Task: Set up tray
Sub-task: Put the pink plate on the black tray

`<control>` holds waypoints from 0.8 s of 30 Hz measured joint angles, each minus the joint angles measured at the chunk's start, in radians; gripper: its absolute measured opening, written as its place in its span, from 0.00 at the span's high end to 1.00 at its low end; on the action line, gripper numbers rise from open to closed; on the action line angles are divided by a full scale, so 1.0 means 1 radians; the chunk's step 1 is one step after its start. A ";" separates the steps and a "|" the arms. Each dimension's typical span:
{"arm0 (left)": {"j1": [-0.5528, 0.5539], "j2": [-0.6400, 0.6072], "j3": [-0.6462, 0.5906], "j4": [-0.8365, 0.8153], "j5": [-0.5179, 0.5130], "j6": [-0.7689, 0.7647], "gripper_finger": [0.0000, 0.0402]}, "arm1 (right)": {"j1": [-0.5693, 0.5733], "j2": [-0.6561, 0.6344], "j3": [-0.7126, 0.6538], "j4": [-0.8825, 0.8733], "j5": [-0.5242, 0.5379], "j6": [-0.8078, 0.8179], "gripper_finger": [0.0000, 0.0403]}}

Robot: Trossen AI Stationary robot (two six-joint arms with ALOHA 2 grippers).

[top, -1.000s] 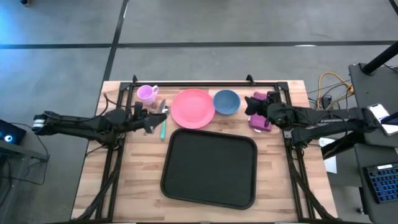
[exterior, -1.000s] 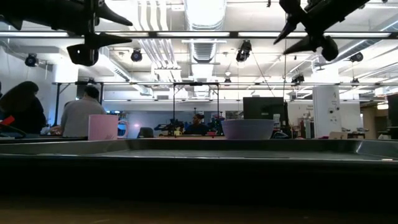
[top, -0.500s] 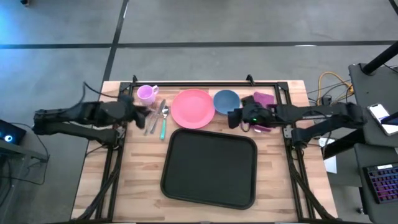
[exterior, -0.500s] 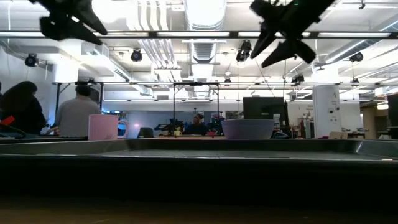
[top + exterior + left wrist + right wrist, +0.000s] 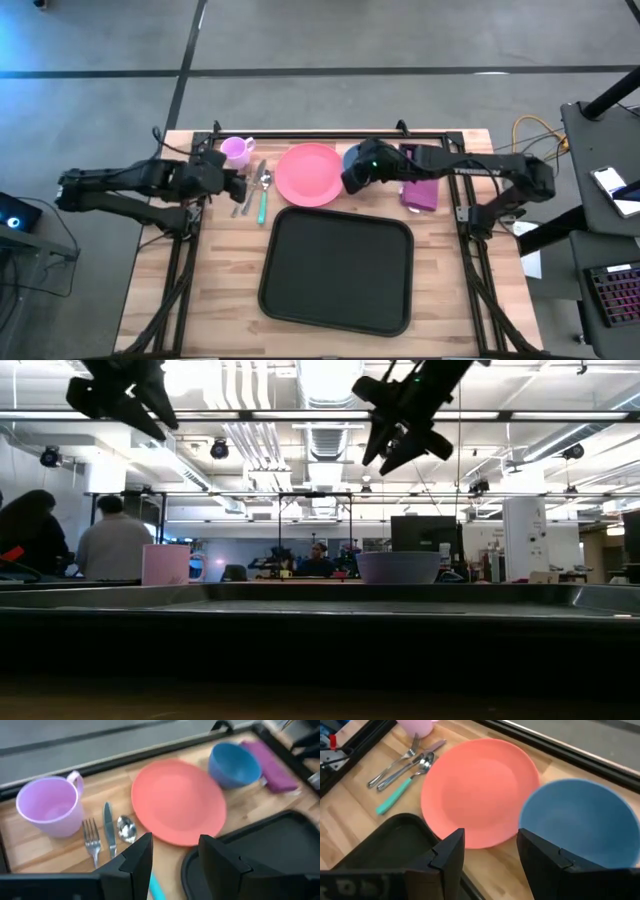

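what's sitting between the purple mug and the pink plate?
Cutlery: a fork, knife and spoon lie on the wood between the mug and the plate, clearest in the left wrist view.

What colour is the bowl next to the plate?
Blue; the bowl shows best in the right wrist view.

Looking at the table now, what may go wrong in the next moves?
The right gripper hangs open above the blue bowl, which sits right beside the pink plate; descending, a finger may hit either rim. The cutlery lies bunched together near the left gripper, so picking one piece may drag others.
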 joint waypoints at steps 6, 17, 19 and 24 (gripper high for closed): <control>0.000 -0.023 0.000 -0.006 -0.005 -0.019 0.65 | -0.006 0.024 0.037 -0.027 -0.013 -0.048 0.58; -0.002 0.018 -0.026 -0.007 0.053 0.007 0.65 | -0.006 0.025 0.034 -0.166 -0.017 -0.032 0.58; -0.002 0.037 -0.037 -0.006 0.074 0.007 0.65 | -0.006 0.025 0.034 -0.193 -0.017 -0.017 0.58; -0.002 0.088 -0.056 0.005 0.129 0.007 0.65 | -0.006 0.025 0.034 -0.293 -0.019 0.029 0.58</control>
